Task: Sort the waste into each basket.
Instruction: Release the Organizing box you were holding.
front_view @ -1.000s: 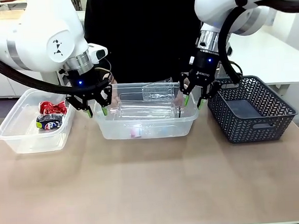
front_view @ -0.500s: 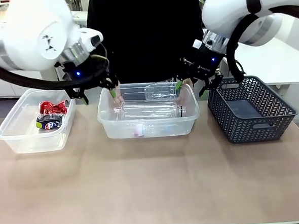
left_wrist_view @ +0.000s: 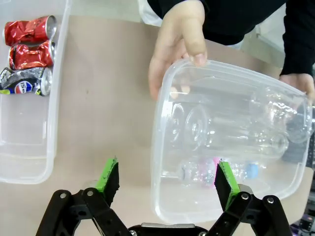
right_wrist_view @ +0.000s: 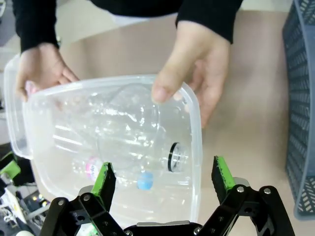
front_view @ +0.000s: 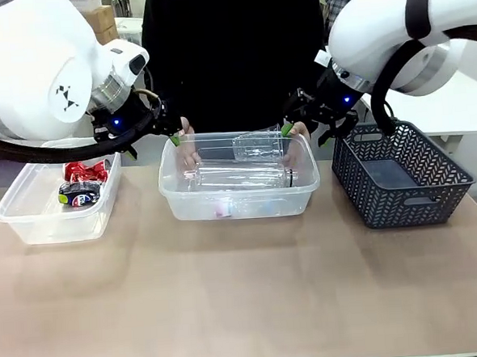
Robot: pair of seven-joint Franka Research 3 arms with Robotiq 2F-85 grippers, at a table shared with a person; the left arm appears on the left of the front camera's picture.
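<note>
The left gripper (left_wrist_view: 162, 179) has its jaws spread wide with nothing between them, above the near end of the middle tub (front_view: 240, 196). The right gripper (right_wrist_view: 165, 179) is just as wide and holds nothing, over the tub's other end. The person's 2 hands (right_wrist_view: 197, 83) grip the tub's far rim. Inside lie clear plastic bottles (front_view: 238, 174), one with a blue cap. At the robot's left a second clear tub (front_view: 54, 210) holds 3 crushed cans (front_view: 81, 184) on the desk (front_view: 246, 299). A dark grey basket (front_view: 400, 177) stands at the right
</note>
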